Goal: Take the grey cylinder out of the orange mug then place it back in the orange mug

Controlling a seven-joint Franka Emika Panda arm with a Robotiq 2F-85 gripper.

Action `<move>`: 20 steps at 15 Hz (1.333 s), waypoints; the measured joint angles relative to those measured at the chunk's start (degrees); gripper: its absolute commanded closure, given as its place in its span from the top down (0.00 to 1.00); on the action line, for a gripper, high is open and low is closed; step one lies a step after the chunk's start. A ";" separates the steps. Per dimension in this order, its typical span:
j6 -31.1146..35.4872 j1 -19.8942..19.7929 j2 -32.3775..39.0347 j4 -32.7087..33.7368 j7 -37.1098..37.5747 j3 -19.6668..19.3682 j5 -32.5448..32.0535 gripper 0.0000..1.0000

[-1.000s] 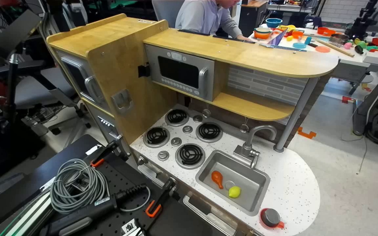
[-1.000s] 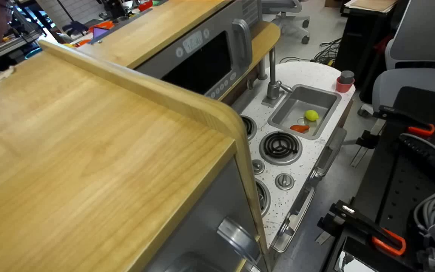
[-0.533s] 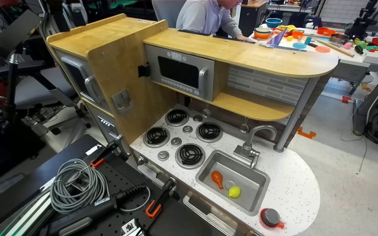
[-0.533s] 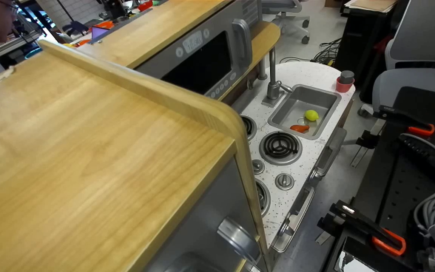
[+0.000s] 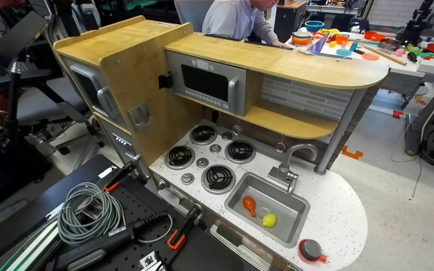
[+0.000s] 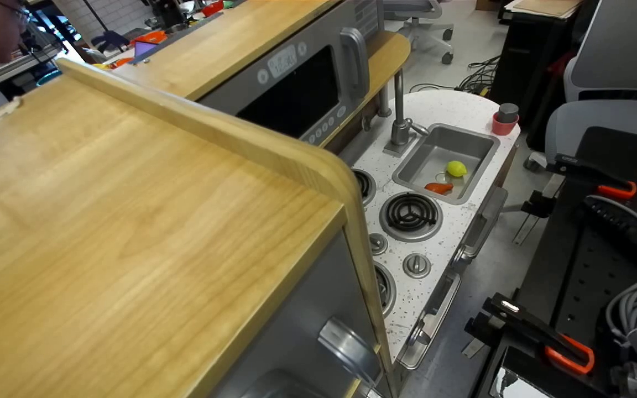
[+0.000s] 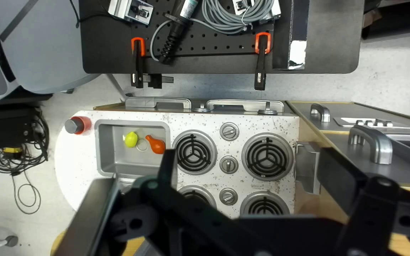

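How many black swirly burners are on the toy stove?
4. In an exterior view they make a diamond in the picture: top burner, left burner, right burner and bottom burner. All four show whole there; I see no hidden ones.

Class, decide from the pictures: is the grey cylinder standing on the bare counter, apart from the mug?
No, in an exterior view the grey cylinder sits in the orange mug, its top rising above the rim.

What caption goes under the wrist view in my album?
Looking down past the open gripper: the grey cylinder pokes out of the orange mug beside the sink.
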 measured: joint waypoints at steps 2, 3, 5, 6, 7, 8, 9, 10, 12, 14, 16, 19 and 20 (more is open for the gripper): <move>0.00 0.40 0.00 0.00 -0.13 -0.71 0.00 1.00; 0.19 0.44 0.00 0.00 -0.35 -1.25 -0.22 1.00; 1.37 0.43 0.00 -0.14 -1.85 -3.10 -0.83 1.00; 2.22 0.41 0.01 -0.38 -3.11 -4.44 -1.24 1.00; 3.27 0.28 0.04 -0.78 -4.68 -5.99 -1.56 1.00; 4.40 0.02 0.13 -1.27 -6.49 -7.67 -1.74 1.00; 5.50 -0.39 0.39 -1.75 -8.50 -9.41 -1.81 1.00; 6.56 -0.92 0.83 -2.19 -10.59 -11.17 -1.91 1.00; 8.25 -2.38 2.57 -2.70 -14.74 -14.63 -2.38 1.00; 10.18 -4.22 5.25 -2.80 -18.99 -18.04 -2.72 1.00; 13.02 -6.18 8.47 -2.83 -23.81 -21.34 -2.66 1.00; 17.40 -9.23 14.39 -2.76 -30.80 -25.62 -2.18 1.00; 18.77 -10.28 16.61 -2.65 -33.05 -26.75 -1.80 1.00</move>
